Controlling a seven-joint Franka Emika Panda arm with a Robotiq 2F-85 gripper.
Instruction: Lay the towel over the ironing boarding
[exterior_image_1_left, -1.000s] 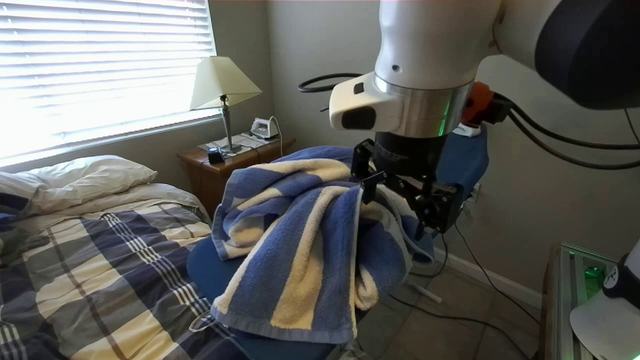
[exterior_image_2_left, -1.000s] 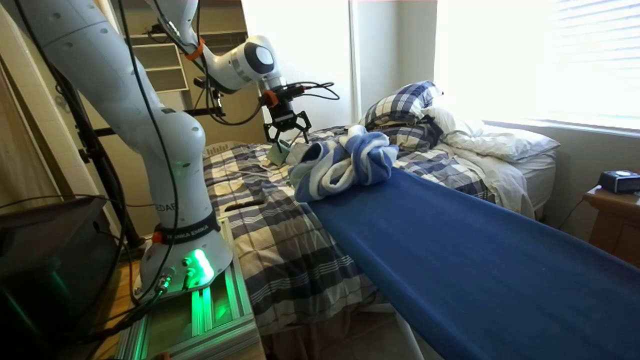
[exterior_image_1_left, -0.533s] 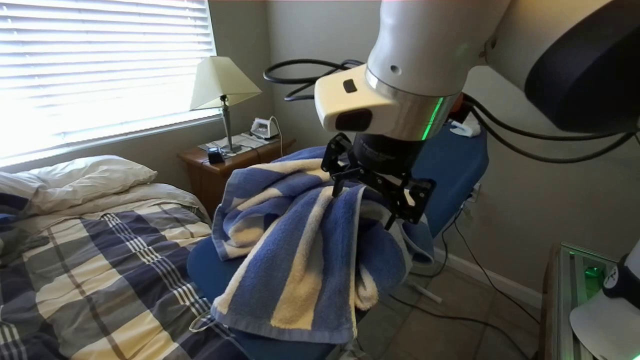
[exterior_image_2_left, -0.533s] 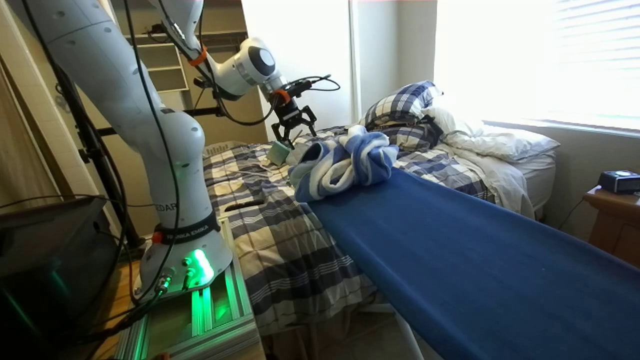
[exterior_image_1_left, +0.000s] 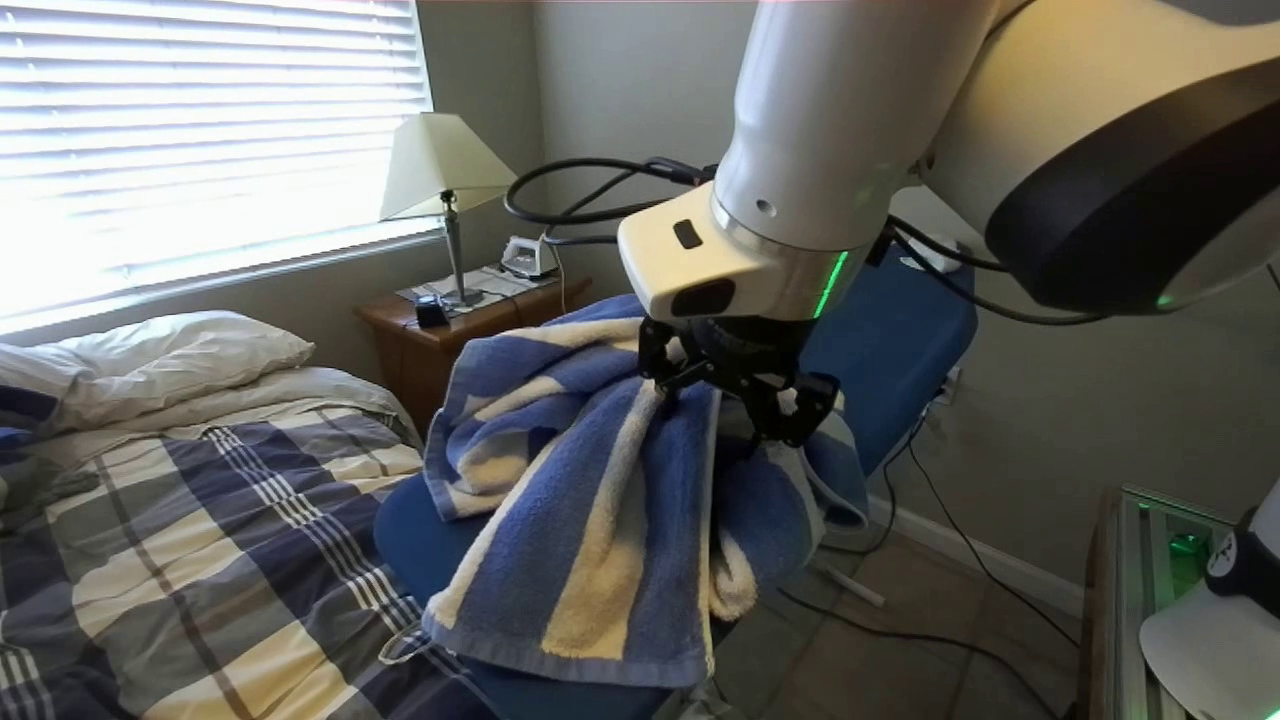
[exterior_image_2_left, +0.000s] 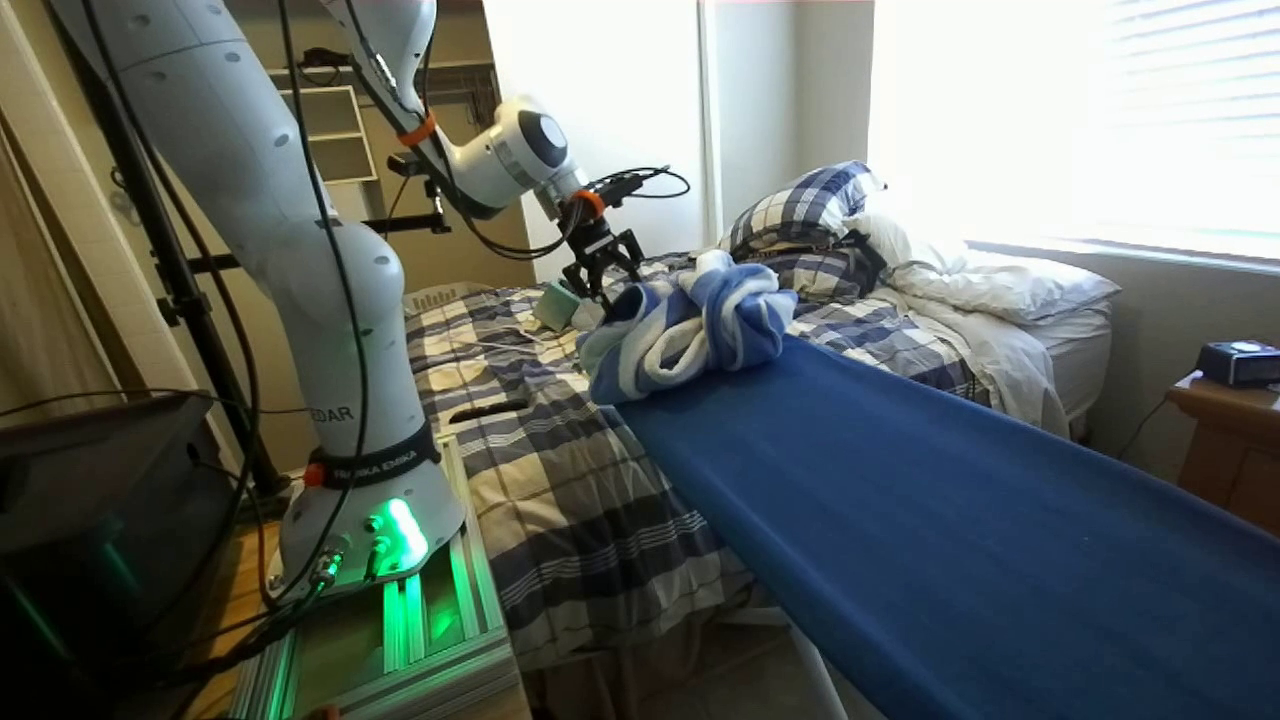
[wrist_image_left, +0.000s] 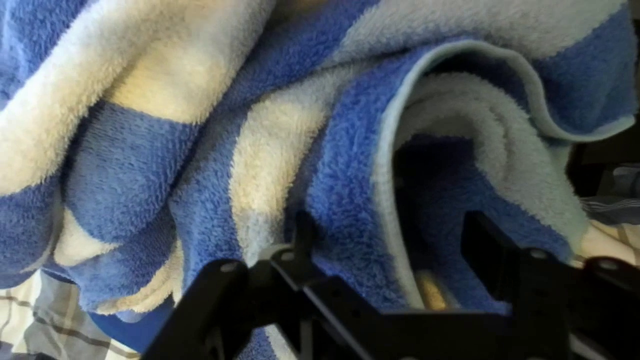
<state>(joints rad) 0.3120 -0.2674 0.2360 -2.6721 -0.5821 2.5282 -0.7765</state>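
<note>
My gripper (exterior_image_1_left: 712, 425) is angled downward at the striped terry towel (exterior_image_1_left: 600, 520), near the centre of the frame in an exterior view. The fingers (wrist_image_left: 482, 245) stand well apart; in the wrist view, one is at lower centre and one at lower right, with a ridge of blue terry and its pale bound edge between them. They have hold of nothing. Whether the tips press into the pile or sit just clear of it, I cannot tell. The towel rests in bunched folds on the ironing board (exterior_image_2_left: 950, 530), its wide blue and cream stripes filling most of the wrist frame; in an exterior view one striped panel runs down to a hem at bottom centre. The solid-blue cover shows at lower left and upper right of the towel there, and in an exterior view it extends from the middle of the frame to the lower right corner. The bed with its plaid bedspread (exterior_image_1_left: 210, 570) occupies the lower left, a white pillow (exterior_image_1_left: 200, 345) above it at middle left. Further items noted: a wooden nightstand (exterior_image_1_left: 405, 370) at upper left of centre, bearing a table lamp (exterior_image_1_left: 445, 165) and a clothes iron (exterior_image_1_left: 528, 257); slatted blinds (exterior_image_1_left: 200, 120) at upper left; a pale green boxy item (exterior_image_2_left: 556, 306), kind unclear, on the bed at the frame's centre left.
</note>
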